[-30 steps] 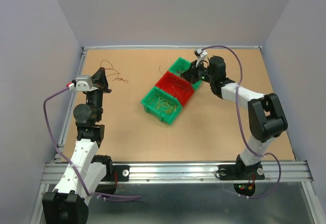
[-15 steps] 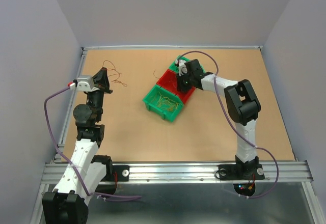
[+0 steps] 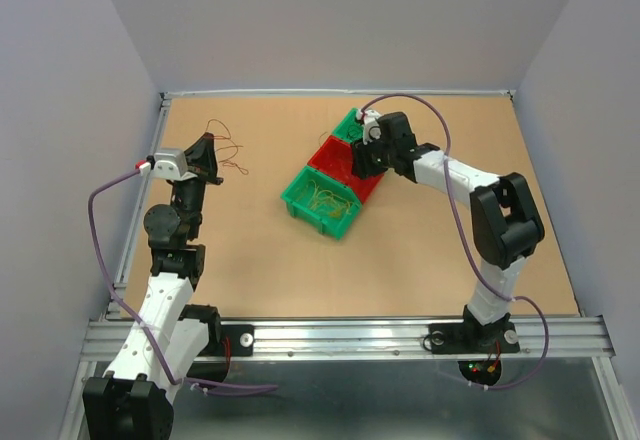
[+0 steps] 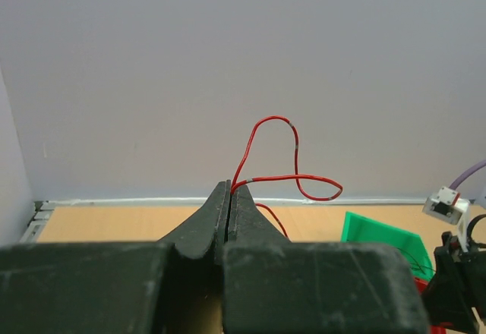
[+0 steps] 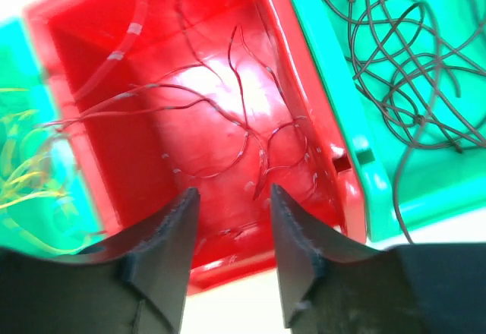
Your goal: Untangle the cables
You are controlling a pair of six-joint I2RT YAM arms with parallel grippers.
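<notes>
Under the right end effector [image 5: 231,197], newly parted, empty: red bin [image 5: 300,133].
Drop likely done; left end effector [image 4: 230,197] pinches 1 red cable [image 4: 295,152].

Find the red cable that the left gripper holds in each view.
Top external: red cable far left, at the left gripper.
Left wrist: centre, looping above the shut jaws.
Right wrist: not in it.
Shared landmark: the green bin holding dark cables.

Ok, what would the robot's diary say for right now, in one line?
left gripper: shut on red cable | right gripper: open above red bin
</notes>
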